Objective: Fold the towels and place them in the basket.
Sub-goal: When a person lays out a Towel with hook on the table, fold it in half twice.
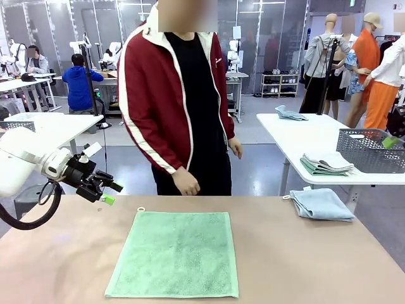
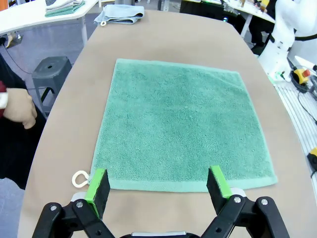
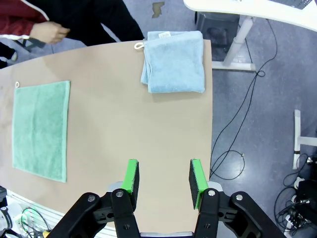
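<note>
We find no legible text, number or brand: the small white mark [image 1: 218, 61] on the person's red jacket [image 1: 152, 95] and the tag [image 3: 165, 34] on the light blue towel [image 3: 174, 62] are too small to read.

The room is bright, with an even white light that seems to come from above, and I see no hard shadows anywhere. In the front view the brown table [image 1: 304, 253] is matte and gives no glare. The green towel [image 1: 174, 253] is sharp enough to show its pile. The upper part of that frame, far behind, is a little softer. In both wrist views the wide lens bends the table edge into a curve near the borders. In the right wrist view the white table [image 3: 257, 7] at the upper right is almost washed out, and the floor [image 3: 282, 89] takes a cool bluish tone.
</note>
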Robot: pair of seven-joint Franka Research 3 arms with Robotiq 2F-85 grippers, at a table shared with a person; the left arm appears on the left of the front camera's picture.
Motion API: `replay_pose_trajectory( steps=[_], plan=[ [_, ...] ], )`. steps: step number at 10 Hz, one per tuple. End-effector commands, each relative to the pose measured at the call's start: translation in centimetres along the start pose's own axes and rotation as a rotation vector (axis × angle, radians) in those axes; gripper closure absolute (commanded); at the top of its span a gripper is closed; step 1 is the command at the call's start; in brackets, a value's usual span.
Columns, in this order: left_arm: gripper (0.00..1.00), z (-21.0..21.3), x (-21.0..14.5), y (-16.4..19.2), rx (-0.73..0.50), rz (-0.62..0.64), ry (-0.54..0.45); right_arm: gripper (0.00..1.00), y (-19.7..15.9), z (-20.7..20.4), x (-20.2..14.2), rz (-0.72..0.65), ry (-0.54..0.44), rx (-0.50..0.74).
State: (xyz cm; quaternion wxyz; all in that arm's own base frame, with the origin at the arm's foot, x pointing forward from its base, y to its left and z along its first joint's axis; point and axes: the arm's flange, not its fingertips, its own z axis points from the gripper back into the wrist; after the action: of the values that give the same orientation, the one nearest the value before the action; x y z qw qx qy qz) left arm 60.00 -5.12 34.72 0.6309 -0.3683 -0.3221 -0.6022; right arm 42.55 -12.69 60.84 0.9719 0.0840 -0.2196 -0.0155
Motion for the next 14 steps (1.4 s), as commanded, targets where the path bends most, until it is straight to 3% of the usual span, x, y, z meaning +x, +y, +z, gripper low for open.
replay_pose_trajectory(
  steps=[1, 5, 8, 10, 11, 12, 13, 14],
  plan=[
    [0.00, 0.0, 0.0, 0.0, 0.000, 0.000, 0.000, 0.47, 0.0, 0.0, 0.0, 0.000, 0.000, 0.000],
    [0.00, 3.1, 8.1, -6.6, 0.088, 0.028, 0.349, 0.47, 7.2, 1.1, -2.9, 0.430, 0.059, 0.062],
    [0.00, 3.1, 13.0, -12.3, 0.085, 0.038, 0.560, 0.47, 14.3, 1.1, -9.1, 0.791, 0.125, 0.136],
    [0.00, 1.5, 15.4, -15.5, 0.126, -0.061, 0.658, 0.47, 17.9, 0.5, -13.2, 1.001, 0.190, 0.128],
    [0.00, 0.6, 16.6, -17.1, 0.163, -0.085, 0.704, 0.28, 19.7, 0.5, -14.9, 1.105, 0.220, 0.127],
    [0.00, 0.0, 17.5, -18.3, 0.221, -0.104, 0.732, 0.27, 20.6, 0.0, -15.6, 1.161, 0.228, 0.132],
    [0.00, -1.2, 18.5, -19.5, 0.266, -0.118, 0.768, 0.08, 22.3, -0.6, -16.9, 1.244, 0.268, 0.150],
    [0.00, -2.4, 19.2, -20.6, 0.277, -0.105, 0.802, 0.23, 23.5, -1.1, -18.2, 1.301, 0.319, 0.174]
  ],
)
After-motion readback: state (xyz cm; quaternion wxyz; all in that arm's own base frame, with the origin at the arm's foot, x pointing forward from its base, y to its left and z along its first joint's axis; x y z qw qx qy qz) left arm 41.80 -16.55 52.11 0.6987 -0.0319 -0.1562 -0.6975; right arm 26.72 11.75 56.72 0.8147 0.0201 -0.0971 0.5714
